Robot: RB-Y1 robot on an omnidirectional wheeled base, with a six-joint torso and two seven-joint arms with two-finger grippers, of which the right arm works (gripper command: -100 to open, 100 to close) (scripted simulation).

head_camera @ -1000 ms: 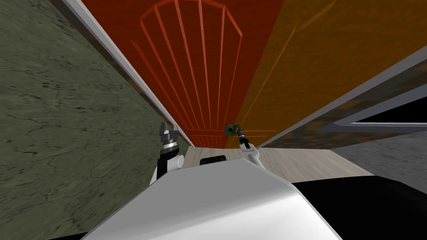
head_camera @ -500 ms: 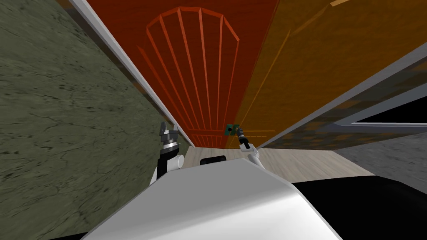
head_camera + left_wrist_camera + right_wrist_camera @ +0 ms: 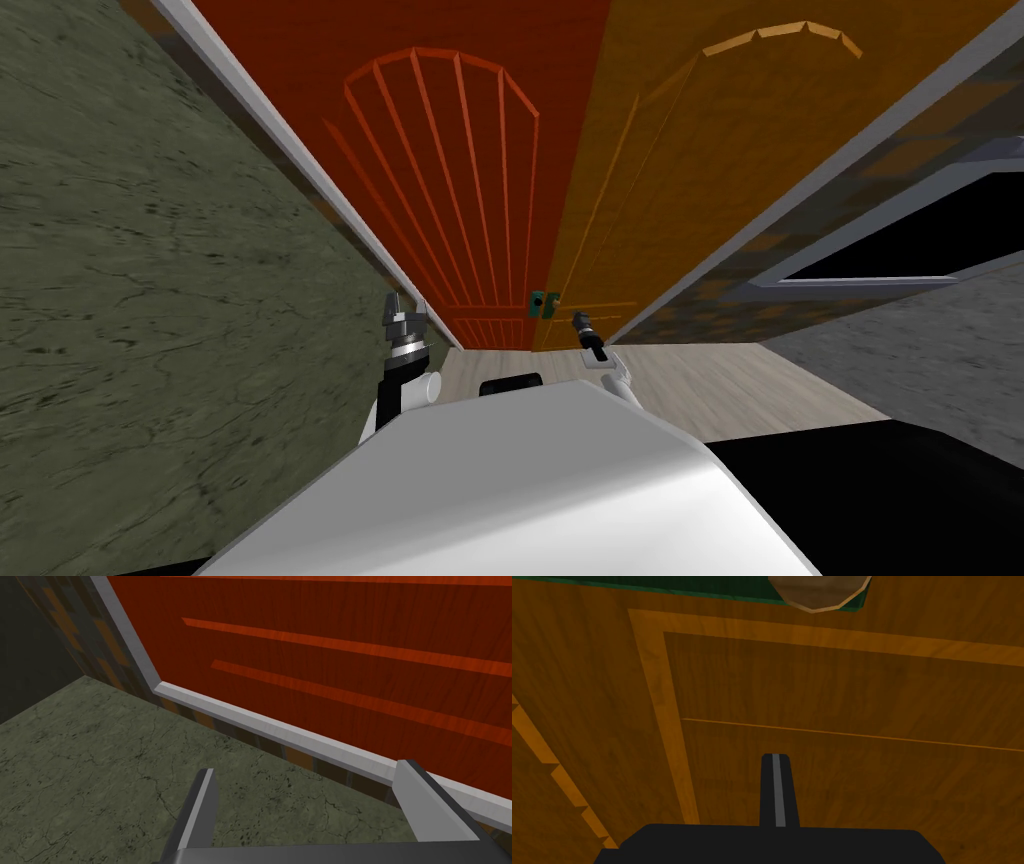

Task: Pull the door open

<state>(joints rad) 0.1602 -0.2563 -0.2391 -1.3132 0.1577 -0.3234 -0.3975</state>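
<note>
**Orange-brown leaf (image 3: pixel 720 150) ahead, right hand (image 3: pixel 576 320) just short of the handle**

Head view: a double door stands close in front. A red-brown leaf (image 3: pixel 440 150) is beside the orange-brown one, and both carry raised rib patterns. At the seam between them sits a small green plate (image 3: pixel 543 303), the handle's mount. The right hand points at the door just beside that plate, apart from it. The left hand (image 3: pixel 406 303) is raised on the other side, near the grey frame (image 3: pixel 300 160) where the red-brown leaf meets the green-grey wall (image 3: pixel 120 250). I cannot tell whether either leaf stands ajar.

Left wrist view: the left hand's fingers (image 3: pixel 202 811) stand well apart with nothing between them, facing the frame. This arm seems to take no part.

Right wrist view: the right hand's fingers (image 3: pixel 779 791) lie together as one thin blade and hold nothing. Beyond them is the panelled orange-brown leaf. Past the fingertip, and clear of it, a rounded brown knob (image 3: pixel 819 591) sits on the green plate.

The step in hand looks like the reach for the knob, and the pull is not yet begun. The next move calls for parting the right fingers and carrying the hand onward until one finger passes each side of the knob. It should then clamp firmly and draw back along the leaf's arc. The body stands close to the door, so it will likely need to give room.
</note>
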